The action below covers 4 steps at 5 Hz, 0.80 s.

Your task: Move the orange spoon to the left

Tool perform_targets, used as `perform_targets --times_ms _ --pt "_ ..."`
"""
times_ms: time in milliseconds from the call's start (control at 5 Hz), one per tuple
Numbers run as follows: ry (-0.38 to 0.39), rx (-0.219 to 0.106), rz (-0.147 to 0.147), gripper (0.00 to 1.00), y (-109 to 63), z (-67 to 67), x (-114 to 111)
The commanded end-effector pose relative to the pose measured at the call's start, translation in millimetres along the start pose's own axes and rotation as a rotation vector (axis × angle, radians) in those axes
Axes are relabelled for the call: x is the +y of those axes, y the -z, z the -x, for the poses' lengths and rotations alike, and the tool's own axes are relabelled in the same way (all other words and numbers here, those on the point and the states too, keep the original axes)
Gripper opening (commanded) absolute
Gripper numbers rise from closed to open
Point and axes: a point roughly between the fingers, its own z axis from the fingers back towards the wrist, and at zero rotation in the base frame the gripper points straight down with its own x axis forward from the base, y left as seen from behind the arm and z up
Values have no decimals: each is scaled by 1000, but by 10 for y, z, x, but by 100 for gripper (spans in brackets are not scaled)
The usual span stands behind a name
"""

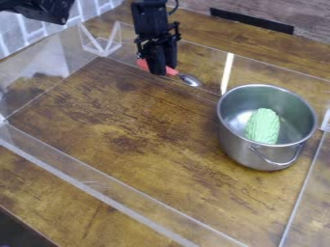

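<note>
The orange spoon (177,76) hangs tilted at the back of the wooden table, its orange-red handle pinched between the fingers and its shiny silver bowl (190,81) sticking out to the lower right. My black gripper (157,68) points straight down and is shut on the spoon's handle, most of which it hides. The spoon sits slightly above the tabletop, left of the pot.
A steel pot (236,133) stands at the right with a green ribbed object (264,126) inside it. Clear acrylic walls (77,164) fence the wooden work surface (123,125) on all sides.
</note>
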Motion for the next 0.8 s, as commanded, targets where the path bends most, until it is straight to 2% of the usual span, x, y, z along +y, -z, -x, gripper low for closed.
perform_targets --times_ms 0,600 --pt "21 -13 60 0 -271 108 -44" --pt "-8 5 32 0 -261 124 -52"
